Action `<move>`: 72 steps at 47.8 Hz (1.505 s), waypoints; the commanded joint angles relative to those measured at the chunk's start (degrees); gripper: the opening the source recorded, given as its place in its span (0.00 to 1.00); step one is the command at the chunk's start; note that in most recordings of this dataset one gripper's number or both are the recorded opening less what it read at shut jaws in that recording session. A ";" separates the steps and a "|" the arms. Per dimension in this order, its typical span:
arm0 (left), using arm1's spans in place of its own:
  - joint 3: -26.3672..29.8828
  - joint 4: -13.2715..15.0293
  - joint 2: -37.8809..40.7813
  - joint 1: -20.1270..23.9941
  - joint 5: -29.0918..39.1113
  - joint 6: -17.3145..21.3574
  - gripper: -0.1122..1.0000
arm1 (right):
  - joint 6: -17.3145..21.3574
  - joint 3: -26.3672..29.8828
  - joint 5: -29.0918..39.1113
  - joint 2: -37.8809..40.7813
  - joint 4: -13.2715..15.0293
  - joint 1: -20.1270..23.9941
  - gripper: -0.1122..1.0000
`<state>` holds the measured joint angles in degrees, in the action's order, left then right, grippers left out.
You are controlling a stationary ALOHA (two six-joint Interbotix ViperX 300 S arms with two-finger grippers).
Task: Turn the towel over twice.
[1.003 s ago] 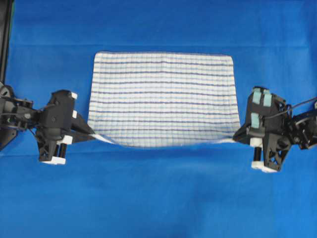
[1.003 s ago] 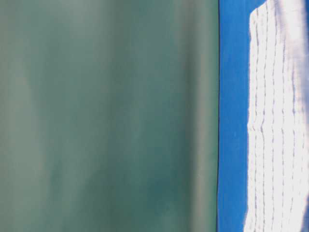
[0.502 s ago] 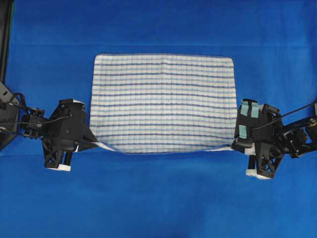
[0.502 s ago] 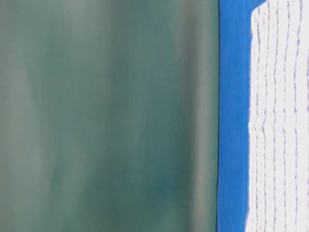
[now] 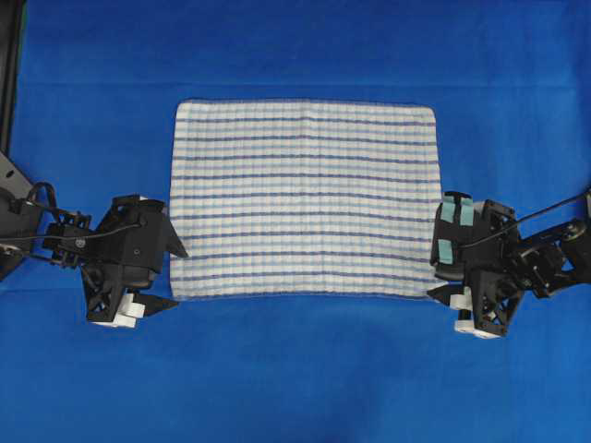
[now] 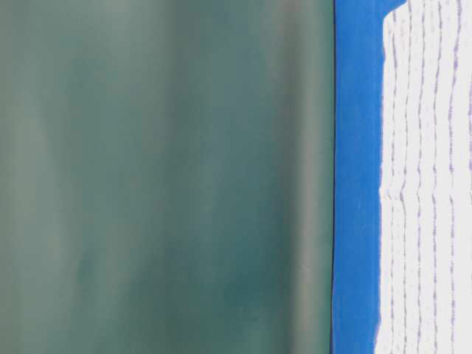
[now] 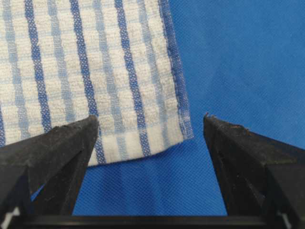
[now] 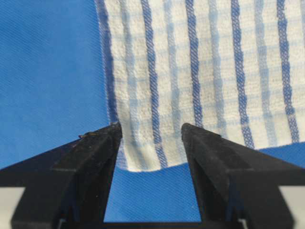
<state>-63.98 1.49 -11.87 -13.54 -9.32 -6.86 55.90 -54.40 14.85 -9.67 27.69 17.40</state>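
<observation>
One towel (image 5: 303, 198), rectangular, white woven cloth with dark-blue and light-blue stripes and faint checks; lies spread flat and nearly square-edged on the blue-covered table (image 5: 295, 55), roughly mid-table, long sides running across the overhead view. No folds or raised corners visible from above.

Handling, judged: light, soft and limp; it will drape and sag between two holds, not keep its shape. The waffled weave looks grippy, not slippery, and nothing about it is fragile. A hemmed border runs along the edges and should give the firmest bite. Being much wider than either hand, it wants both near corners taken together so the sheet turns evenly without bunching.

Left hand (image 5: 159, 277): fingers spread wide, holding nothing; set low at the towel's near left corner. In the left wrist view that corner lies flat between the two fingers, closer to the right one.

Right hand (image 5: 441, 277): likewise parted and empty, at the near right corner; in the right wrist view the corner sits in the gap between the fingers.

Table-level view: pale, washed-out stripes of the towel against the blue cover; whether its far edge lies fully flat there is hard to tell.

Recommended hold: the two near corners, pinched on the hem.
</observation>
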 commanded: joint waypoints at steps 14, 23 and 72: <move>3.25 0.09 -10.55 1.32 5.80 0.70 0.84 | -0.70 2.37 3.87 -10.37 6.24 -0.09 0.63; 2.90 0.00 -18.02 4.75 7.03 0.70 0.83 | -0.70 2.72 8.61 -17.23 11.95 -0.70 0.63; -8.26 -0.09 -59.41 15.64 17.31 9.05 0.83 | -0.09 -10.72 17.49 -54.93 25.22 -0.97 0.62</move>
<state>-71.98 1.41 -69.96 1.93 8.17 2.29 55.63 -64.51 33.13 -63.19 52.56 16.52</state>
